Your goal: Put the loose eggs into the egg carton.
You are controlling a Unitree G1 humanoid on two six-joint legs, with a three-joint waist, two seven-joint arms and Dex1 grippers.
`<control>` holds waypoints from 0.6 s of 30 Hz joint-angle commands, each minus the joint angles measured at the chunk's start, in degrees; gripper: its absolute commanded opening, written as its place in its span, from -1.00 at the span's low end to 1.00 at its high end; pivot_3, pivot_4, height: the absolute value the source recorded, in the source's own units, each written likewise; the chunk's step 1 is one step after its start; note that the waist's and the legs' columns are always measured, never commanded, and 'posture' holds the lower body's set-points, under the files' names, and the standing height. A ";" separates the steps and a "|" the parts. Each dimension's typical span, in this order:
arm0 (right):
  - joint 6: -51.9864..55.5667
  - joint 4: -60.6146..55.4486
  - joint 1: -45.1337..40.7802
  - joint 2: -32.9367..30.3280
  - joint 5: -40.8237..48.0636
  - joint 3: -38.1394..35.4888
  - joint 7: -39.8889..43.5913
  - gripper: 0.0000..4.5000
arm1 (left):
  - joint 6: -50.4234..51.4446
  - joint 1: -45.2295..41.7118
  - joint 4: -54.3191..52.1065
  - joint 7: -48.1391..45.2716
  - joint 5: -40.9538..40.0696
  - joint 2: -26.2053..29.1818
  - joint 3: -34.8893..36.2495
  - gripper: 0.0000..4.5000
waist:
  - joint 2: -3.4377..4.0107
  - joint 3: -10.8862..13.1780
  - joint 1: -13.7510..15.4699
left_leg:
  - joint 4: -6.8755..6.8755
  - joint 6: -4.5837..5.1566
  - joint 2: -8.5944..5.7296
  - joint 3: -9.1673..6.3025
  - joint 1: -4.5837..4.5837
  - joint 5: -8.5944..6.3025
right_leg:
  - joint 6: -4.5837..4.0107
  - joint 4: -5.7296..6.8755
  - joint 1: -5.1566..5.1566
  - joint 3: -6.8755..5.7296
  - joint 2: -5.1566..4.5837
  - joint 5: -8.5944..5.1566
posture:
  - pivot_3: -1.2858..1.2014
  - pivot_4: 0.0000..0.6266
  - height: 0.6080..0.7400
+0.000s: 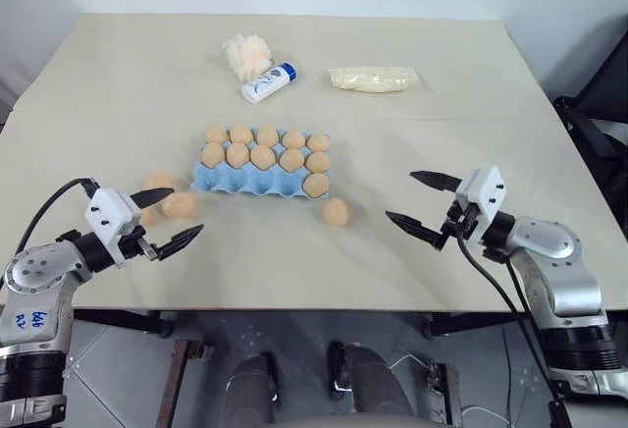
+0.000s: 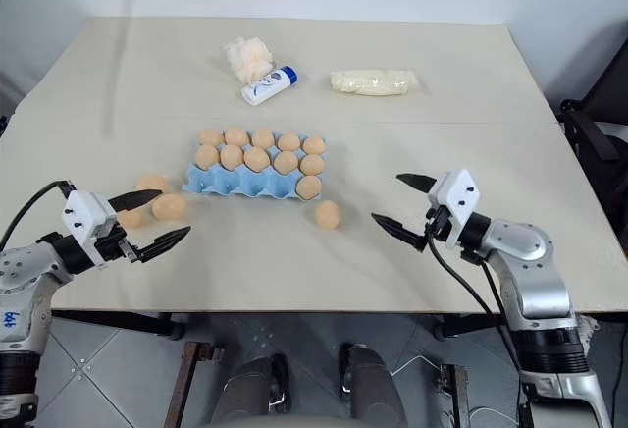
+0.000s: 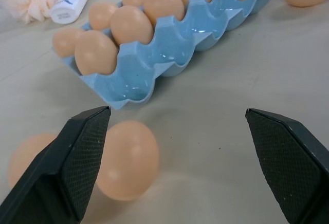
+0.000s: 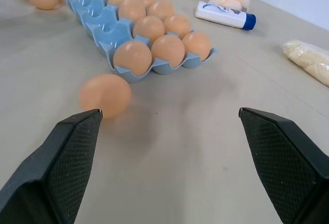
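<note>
Eleven eggs sit in the egg carton (image 1: 261,181), which lies flat at mid-worktop (image 1: 412,124): the two far rows look full, five each, and the near row holds one egg at its right end. Four near cups show empty blue.

Loose eggs left: one (image 1: 337,212) just off the carton's near right corner, between the carton and the right claw (image 1: 423,204); a cluster at the carton's left end, led by one egg (image 1: 179,204) with two more partly hidden behind the left claw (image 1: 171,220). Count of that cluster looks like three, though not certain. So roughly four eggs for four cups; task judged about three-quarters done.

Both claws spread wide, empty, hovering just above the worktop, each aimed inward at its nearest egg.

Far side: cream puff ball (image 1: 246,54), white bottle (image 1: 269,82) with blue cap, pale wrapped packet (image 1: 374,79). Bottle carries a blue label; lettering too small to read. No other writing legible.
</note>
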 commanded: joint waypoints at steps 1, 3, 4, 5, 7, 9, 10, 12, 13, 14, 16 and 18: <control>-0.90 -1.95 -0.03 0.04 0.44 -0.41 0.06 0.98 | -0.07 -0.81 -0.88 -0.83 -0.62 0.32 0.13 1.00 | 0.00 0.00 0.01 | 0.00 0.00 0.00 0.00 0.00 0.00 | 0.00 0.00 0.00 0.00 0.00 0.00 | 0.03 -0.52 1.00; -0.04 -2.49 -0.14 -0.14 0.77 0.26 0.77 0.98 | 0.49 -1.31 -1.22 -1.33 -2.01 -0.32 0.47 1.00 | 0.00 0.00 0.03 | 0.00 0.09 0.00 0.00 0.00 0.06 | 0.00 0.01 0.00 -0.01 0.00 0.00 | 0.03 -0.52 1.00; 1.28 -3.39 -0.20 -0.13 1.40 0.84 1.17 0.98 | 0.30 -1.33 -1.70 -2.73 -3.31 -0.61 0.61 1.00 | 0.00 0.00 0.01 | 0.00 0.18 0.00 0.00 0.00 0.11 | 0.00 0.01 0.00 -0.01 0.00 0.00 | 0.03 -0.52 1.00; 3.12 -4.66 -0.37 0.03 2.14 1.62 1.35 0.98 | 0.93 -1.19 -2.34 -4.33 -4.85 -0.73 0.61 1.00 | 0.00 0.00 -0.05 | 0.00 0.19 0.00 0.00 0.00 0.11 | 0.00 0.02 0.00 -0.01 0.00 0.00 | 0.03 -0.52 1.00; 8.27 -7.09 -1.73 1.35 2.25 4.42 -0.53 0.98 | 2.14 -0.81 -3.75 -7.45 -6.86 -0.67 -0.30 1.00 | 0.00 0.00 -0.14 | 0.00 0.20 0.02 0.01 0.00 0.12 | 0.00 0.04 0.00 0.00 0.01 0.00 | 0.03 -0.52 1.00; 12.14 -7.75 -3.52 2.79 0.18 7.98 -2.57 0.98 | 1.82 -0.36 -4.61 -10.49 -6.53 -0.24 -2.14 1.00 | 0.00 0.00 -0.38 | 0.02 0.19 0.04 0.02 0.02 0.13 | 0.00 0.09 -0.01 0.02 0.03 0.00 | 0.03 -0.52 1.00; 13.22 -7.46 -4.38 3.47 -0.88 9.54 -3.26 0.98 | 1.56 -0.23 -4.96 -12.05 -6.20 0.01 -3.12 1.00 | 0.00 0.00 -0.37 | 0.03 0.18 0.04 0.02 0.04 0.13 | -0.01 0.13 0.00 0.02 0.03 0.00 | 0.03 -0.52 1.00; 16.19 -5.54 -6.58 5.45 -3.33 12.87 -5.62 0.98 | 1.03 -0.51 -5.57 -13.95 -5.49 -0.03 -4.96 1.00 | 0.00 0.00 -0.29 | 0.04 0.12 0.03 0.01 0.06 0.11 | -0.04 0.16 -0.01 0.02 0.02 -0.01 | 0.03 -0.52 1.00; 16.29 -4.28 -7.55 6.39 -4.57 14.37 -6.13 0.98 | 0.96 -0.81 -5.73 -14.59 -5.32 -0.12 -5.72 1.00 | 0.00 0.00 -0.26 | 0.07 0.05 0.03 0.01 0.06 0.07 | -0.04 0.17 -0.01 0.01 0.02 -0.01 | 0.03 -0.52 1.00; 16.85 -3.20 -8.36 7.17 -5.66 15.62 -6.74 0.98 | 0.87 -1.09 -5.76 -15.07 -5.09 -0.10 -6.31 1.00 | 0.00 0.00 -0.24 | 0.10 0.00 0.03 0.01 0.04 0.04 | -0.05 0.17 -0.02 0.02 0.00 -0.01 | 0.03 -0.52 1.00; 16.28 -1.22 -9.44 8.82 -6.83 17.07 -7.21 0.98 | 1.34 -1.56 -5.91 -15.85 -5.24 -0.06 -7.07 1.00 | 0.00 0.00 -0.19 | 0.12 0.00 0.01 0.01 0.01 0.04 | -0.05 0.17 -0.02 0.02 -0.03 -0.01 | 0.03 -0.52 1.00; 14.71 1.46 -10.45 10.46 -8.07 17.67 -7.91 0.98 | 1.56 -2.02 -6.02 -16.15 -5.38 -0.29 -7.36 1.00 | 0.00 0.00 -0.14 | 0.12 0.19 0.01 0.01 -0.01 0.14 | -0.05 0.16 -0.03 0.01 -0.03 -0.01 | 0.03 -0.52 1.00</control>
